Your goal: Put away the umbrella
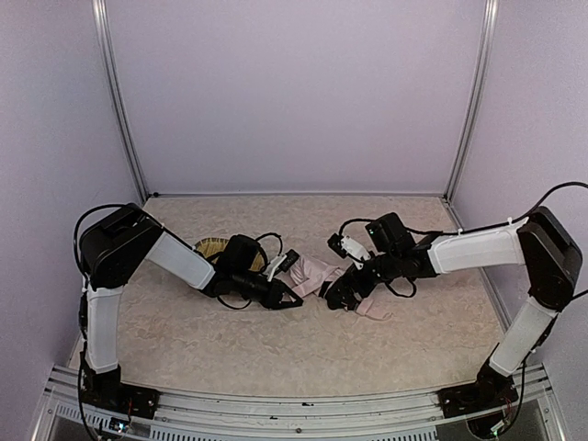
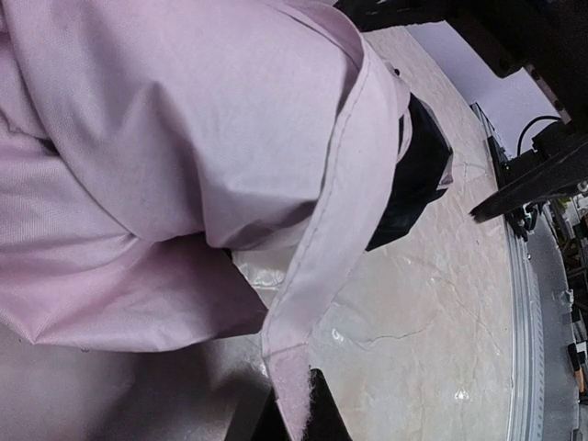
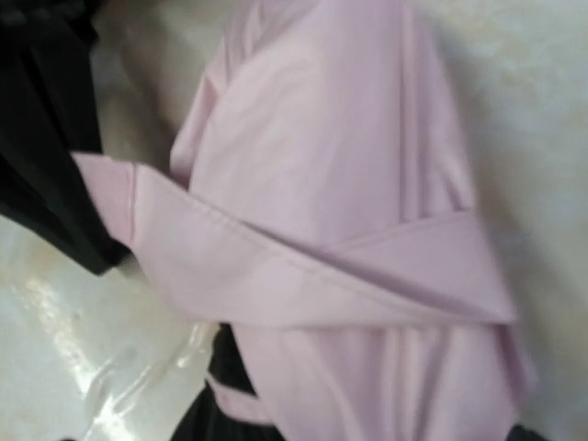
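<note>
The folded pale pink fabric umbrella (image 1: 315, 273) lies on the beige table (image 1: 184, 340) between both hands, its strap (image 3: 322, 266) wrapped round the bundle. The left hand (image 1: 287, 300) is closed beside it, and the right hand (image 1: 342, 296) spreads open over it. Likely next: press the strap's end down.

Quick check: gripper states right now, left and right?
Left gripper: closed, seemingly pinching the strap of the umbrella.
Right gripper: over the umbrella; its fingers are open.
</note>
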`<action>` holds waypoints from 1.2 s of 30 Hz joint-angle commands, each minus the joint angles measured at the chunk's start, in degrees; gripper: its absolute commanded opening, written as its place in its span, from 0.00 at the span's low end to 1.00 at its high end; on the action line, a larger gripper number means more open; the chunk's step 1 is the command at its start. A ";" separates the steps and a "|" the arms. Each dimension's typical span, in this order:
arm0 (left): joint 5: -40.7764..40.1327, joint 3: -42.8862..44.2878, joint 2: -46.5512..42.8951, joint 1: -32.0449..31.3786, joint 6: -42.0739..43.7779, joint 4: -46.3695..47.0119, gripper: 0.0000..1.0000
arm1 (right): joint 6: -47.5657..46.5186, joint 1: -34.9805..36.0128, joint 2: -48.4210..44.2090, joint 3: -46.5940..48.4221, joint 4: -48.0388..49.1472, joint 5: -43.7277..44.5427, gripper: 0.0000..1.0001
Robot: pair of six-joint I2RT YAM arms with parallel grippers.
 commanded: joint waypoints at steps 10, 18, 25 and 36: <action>-3.44 -6.34 0.55 -0.80 1.88 -7.60 0.00 | -0.86 1.56 13.94 4.13 -1.95 7.75 0.79; -19.39 -6.02 -11.56 -4.89 15.27 -14.62 0.00 | -0.50 0.72 13.23 3.25 0.16 4.44 0.17; -55.31 -8.13 -27.23 -15.50 37.20 -11.98 0.00 | 0.59 -1.25 11.31 3.10 -0.22 0.82 0.00; -65.57 -13.95 -36.21 -23.57 72.99 -3.72 0.00 | 5.51 -6.24 8.87 6.10 -0.11 -10.03 0.00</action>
